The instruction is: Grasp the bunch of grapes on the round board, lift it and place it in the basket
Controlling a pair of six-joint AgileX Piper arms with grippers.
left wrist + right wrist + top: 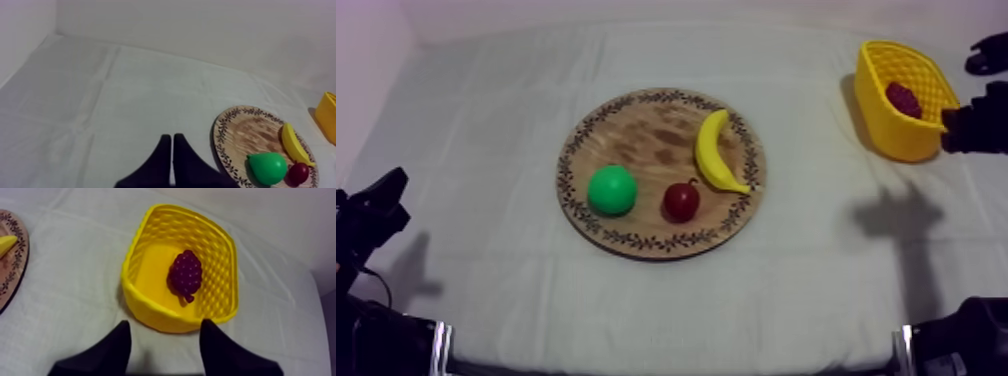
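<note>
Grey-white cloth over the table (486, 140), pale wall behind. Dark purple toy bunch of grapes (186, 274) sits in the yellow lattice-walled basket (150, 310), far right on the table. It is well apart from the round wooden board (636, 135) with the patterned rim at mid-table.

Top view: basket wall partly hides the bunch, which reads as a dark patch inside. Right wrist view: whole bunch is clear, lying on the basket floor by a side wall. Long axis runs far-to-near, broad end far, narrow tip toward the right tool (165, 324).

That tool has its fingers apart with nothing between, just short of the basket's near wall. In the top view its arm is cut by the frame edge. Left tool (172, 136) has fingers together in a wedge, over bare cloth left of the board.

On the board: curved yellow banana (713, 150), green pear (611, 190), small red fruit (681, 200). Left wrist view cuts off the basket and the board's near rim.
</note>
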